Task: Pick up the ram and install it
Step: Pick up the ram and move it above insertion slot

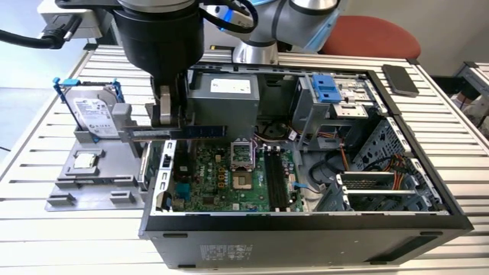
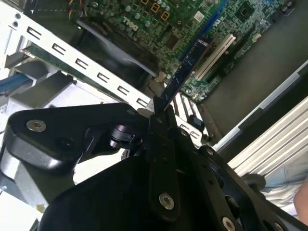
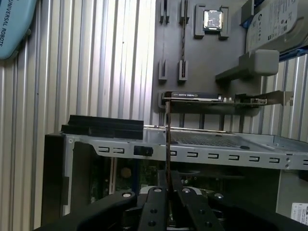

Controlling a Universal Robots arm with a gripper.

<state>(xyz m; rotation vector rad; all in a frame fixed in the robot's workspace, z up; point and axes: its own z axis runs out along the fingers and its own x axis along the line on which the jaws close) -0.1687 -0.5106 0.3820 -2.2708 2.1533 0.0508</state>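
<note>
Ram (image 1: pixel 205 131), both ends showing, clamped in tool (image 1: pixel 168 121).

Slim dark-blue ram (image 1: pixel 205 130), level, middle in pincer (image 3: pixel 168 175), seemingly above case rim (image 1: pixel 306 220)

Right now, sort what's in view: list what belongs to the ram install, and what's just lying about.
Job in hand: the ram, clamped in the gripper; the motherboard with its long black slots; the open computer case.

Lying about: hard drive; processor chip; expansion card; phone; grey parts tray.
</note>
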